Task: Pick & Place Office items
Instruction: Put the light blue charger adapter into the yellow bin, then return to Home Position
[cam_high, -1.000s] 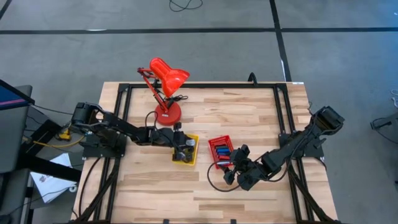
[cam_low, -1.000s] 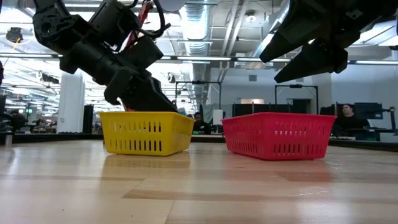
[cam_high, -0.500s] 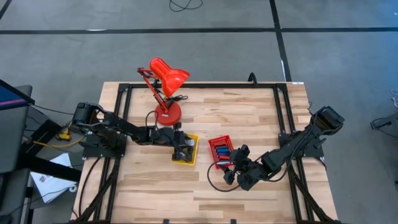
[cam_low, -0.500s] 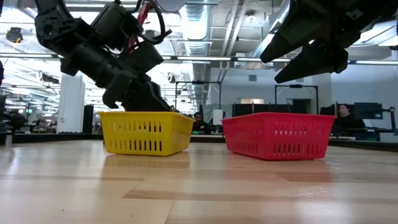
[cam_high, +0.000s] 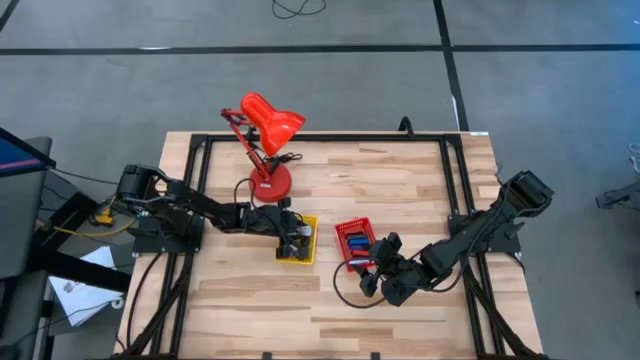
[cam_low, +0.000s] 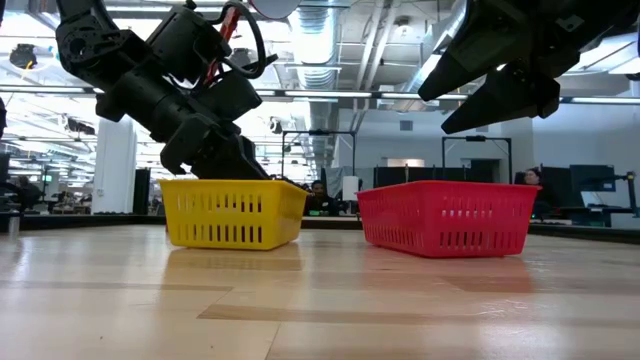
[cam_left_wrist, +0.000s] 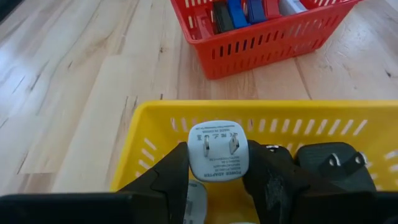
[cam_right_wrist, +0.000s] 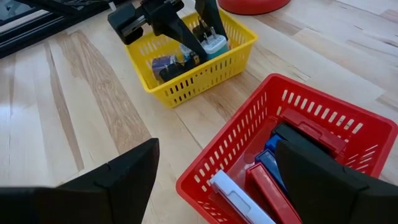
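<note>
A yellow basket (cam_high: 301, 252) stands mid-table, with a red basket (cam_high: 354, 243) to its right. My left gripper (cam_left_wrist: 217, 171) reaches into the yellow basket and is shut on a white plug adapter (cam_left_wrist: 217, 152). A black adapter (cam_left_wrist: 329, 165) and other small pieces lie beside it in that basket. Blue, red, black and white office items (cam_right_wrist: 273, 168) lie in the red basket (cam_right_wrist: 298, 106). My right gripper (cam_right_wrist: 214, 186) hangs open just above the red basket's near right side, holding nothing. My left gripper pinches the white plug adapter by its two opposite sides (cam_left_wrist: 194, 155) between the two fingers (cam_left_wrist: 168, 180). The fingers slant down into the yellow basket from the table's left. The adapter's pronged face is turned back toward the wrist. Whether it rests on the basket's floor I cannot tell.
A big red desk lamp (cam_high: 265, 140) stands at the table's far side, just behind the yellow basket. A black cable (cam_high: 345, 290) loops on the wood near the right arm. Bare wood lies along the table's near side and far right.
</note>
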